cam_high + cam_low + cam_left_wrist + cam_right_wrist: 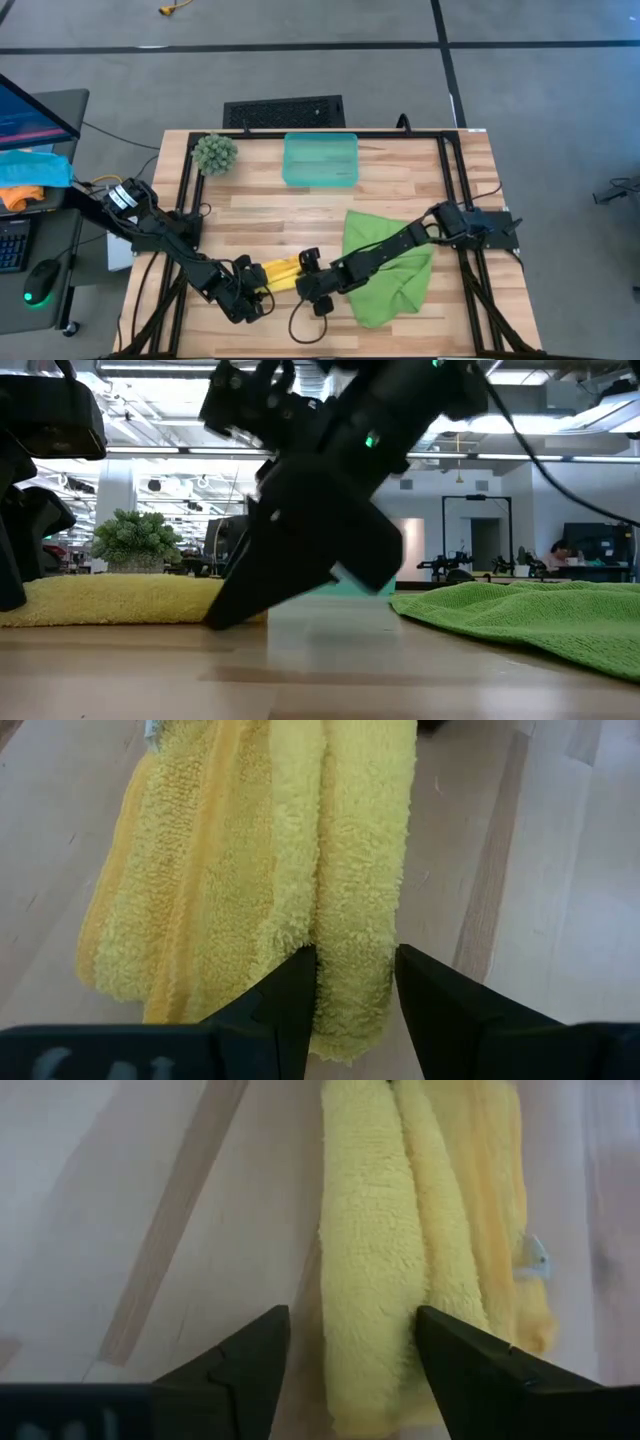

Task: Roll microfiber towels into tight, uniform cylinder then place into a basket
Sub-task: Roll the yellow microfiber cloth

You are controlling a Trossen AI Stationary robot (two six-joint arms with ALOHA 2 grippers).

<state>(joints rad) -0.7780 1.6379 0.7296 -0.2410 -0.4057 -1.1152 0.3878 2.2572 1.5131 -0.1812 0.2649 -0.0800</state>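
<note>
The yellow towel [281,270] lies on the table near its front edge as a long, loosely rolled bundle, with flat layers beside the thick roll [365,840]. My left gripper [255,297] is part open around the roll's left end. My right gripper [305,283] is open at the towel's right end. Its fingers [262,1355] stand on either side of the roll [370,1250]. The green towel [392,268] lies spread and rumpled on the table at the right, under my right arm. The teal basket [320,158] stands at the far middle. My left gripper has the thick rolled fold at the towel's left end [352,982] between its two fingers [296,988]. The fingers slant down from the near left and point along the roll. The towel rests on the table, and its flat layers lie outside the fingers.
A fuzzy green plant [214,152] stands at the far left, beside the basket. A black frame [452,150] runs along the table's far and side edges. Bare wood [270,215] lies between the basket and the towels.
</note>
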